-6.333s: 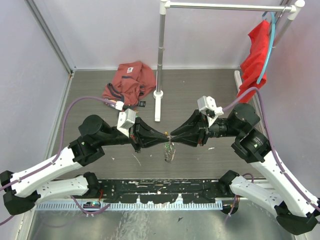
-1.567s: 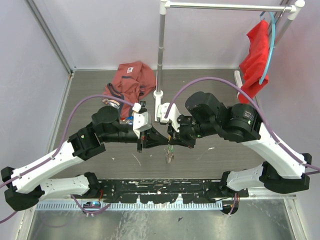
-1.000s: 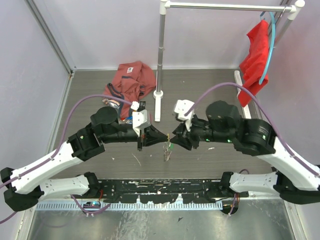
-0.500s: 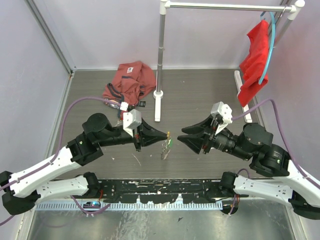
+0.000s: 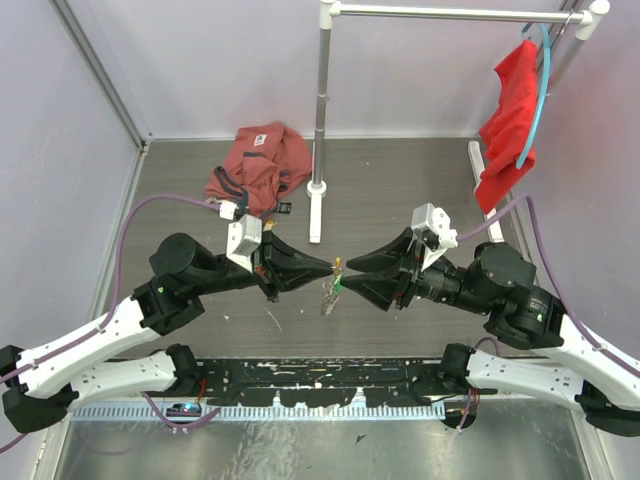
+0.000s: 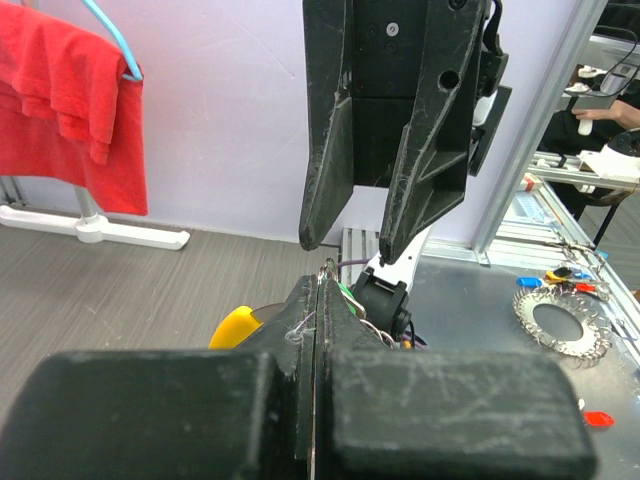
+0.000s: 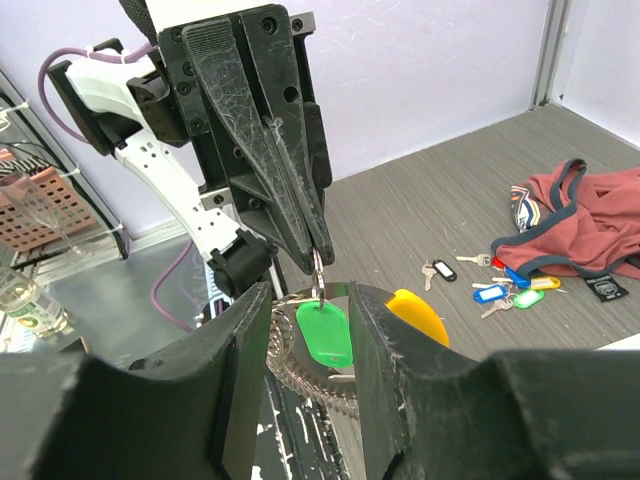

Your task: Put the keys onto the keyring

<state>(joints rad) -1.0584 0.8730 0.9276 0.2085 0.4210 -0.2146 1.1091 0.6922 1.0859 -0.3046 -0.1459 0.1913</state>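
KEYRING: thin metal keyring (image 7: 300, 378), strung with silvery keys and a yellow-orange tag (image 7: 418, 315), hangs mid-air, pinched in the closed left end effector (image 7: 318, 248) | RISK: if you close off-centre, the loop may twist or slip from that pinch | POSITION: its green-tagged key (image 7: 325, 333) hangs between the fingers of the half-open right end effector (image 7: 312, 295), ungripped.

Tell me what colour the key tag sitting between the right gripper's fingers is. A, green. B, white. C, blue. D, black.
A, since the right wrist view shows a green tag hanging inside the open right gripper, just below the left gripper, which is shut on the keyring.
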